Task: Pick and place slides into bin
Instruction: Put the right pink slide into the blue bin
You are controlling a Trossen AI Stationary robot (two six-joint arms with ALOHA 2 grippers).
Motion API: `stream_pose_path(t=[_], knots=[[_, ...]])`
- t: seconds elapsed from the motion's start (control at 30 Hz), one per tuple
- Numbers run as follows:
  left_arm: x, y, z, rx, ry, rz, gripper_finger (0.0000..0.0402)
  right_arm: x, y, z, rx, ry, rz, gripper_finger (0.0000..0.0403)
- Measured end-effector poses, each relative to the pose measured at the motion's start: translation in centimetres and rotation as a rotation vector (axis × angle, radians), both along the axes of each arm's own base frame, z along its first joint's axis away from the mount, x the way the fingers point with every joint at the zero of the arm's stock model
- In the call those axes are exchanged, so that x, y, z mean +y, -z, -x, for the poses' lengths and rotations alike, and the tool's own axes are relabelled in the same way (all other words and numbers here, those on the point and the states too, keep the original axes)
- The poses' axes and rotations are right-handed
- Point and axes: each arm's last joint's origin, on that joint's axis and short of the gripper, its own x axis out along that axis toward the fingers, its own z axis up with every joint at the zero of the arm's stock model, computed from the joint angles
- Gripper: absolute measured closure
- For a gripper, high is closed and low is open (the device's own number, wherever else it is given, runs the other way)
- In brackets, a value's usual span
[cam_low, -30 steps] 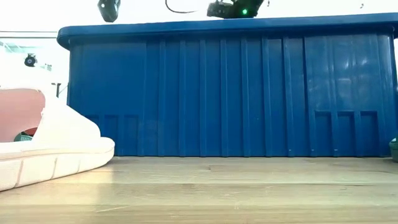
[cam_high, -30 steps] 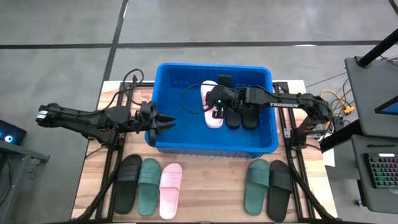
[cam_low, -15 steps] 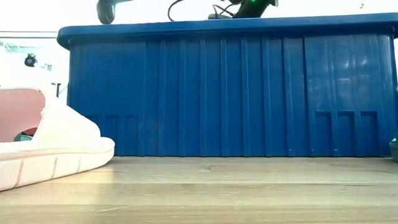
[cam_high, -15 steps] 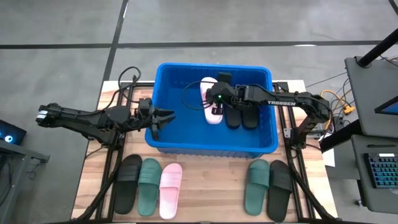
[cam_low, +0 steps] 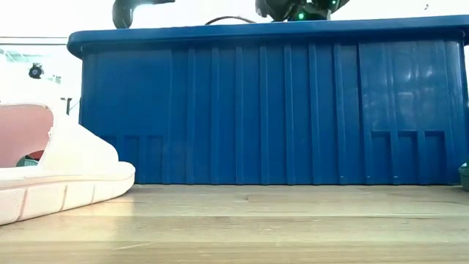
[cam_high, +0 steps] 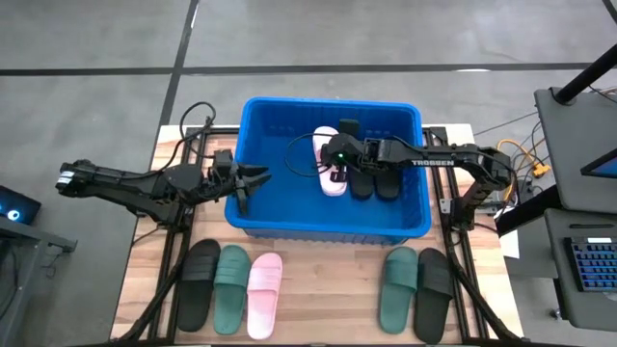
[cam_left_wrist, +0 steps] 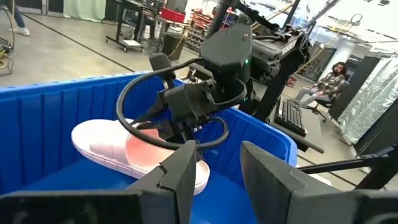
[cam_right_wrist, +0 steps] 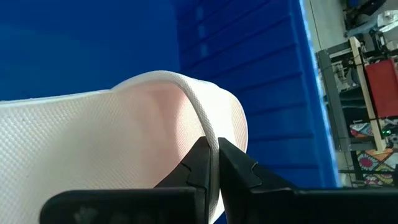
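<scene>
slides: one light pink slide (cam_high: 328, 162) held by its strap inside the bin (cam_high: 289, 224), five more waiting on the table (cam_high: 318, 299).

the right gripper (cam_high: 336, 170) is closed tight on the thin edge of the pink slide's strap (cam_right_wrist: 199, 118), over the middle of the bin beside two black slides (cam_high: 374, 179) already lying on the bin floor. judged light, soft and flexible rubber, not fragile; the textured strap gives fair grip, and its edge or arch is the sound place to take hold, since the sole is too broad for the jaws. outside, by the bin's near wall, lie a black slide (cam_high: 200, 284), a green slide (cam_high: 231, 288) and a pink slide (cam_high: 263, 294) to the left, a green slide (cam_high: 397, 286) and a black slide (cam_high: 434, 293) to the right. the left gripper (cam_high: 253, 181) hangs over the bin's left rim, fingers partly apart, holding nothing.
</scene>
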Motion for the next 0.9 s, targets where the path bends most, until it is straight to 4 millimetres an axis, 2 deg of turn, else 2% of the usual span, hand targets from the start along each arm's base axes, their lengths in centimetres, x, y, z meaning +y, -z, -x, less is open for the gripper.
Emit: stream_pose_path(t=[0.27, 0.67, 0.9], knots=[[0.0, 0.3, -0.4, 0.013, -0.020, -0.002, 0.0291, -0.3, 1.0, 0.2, -0.009, 0.013, -0.003, 0.0390], [0.0, 0.2, -0.6, 0.005, -0.021, -0.008, 0.0291, -1.2, 1.0, 0.3, -0.058, 0.058, -0.011, 0.0390], [0.0, 0.2, -0.6, 0.014, -0.020, -0.029, 0.0291, -1.9, 2.0, 0.7, -0.078, 0.088, -0.017, 0.0390]])
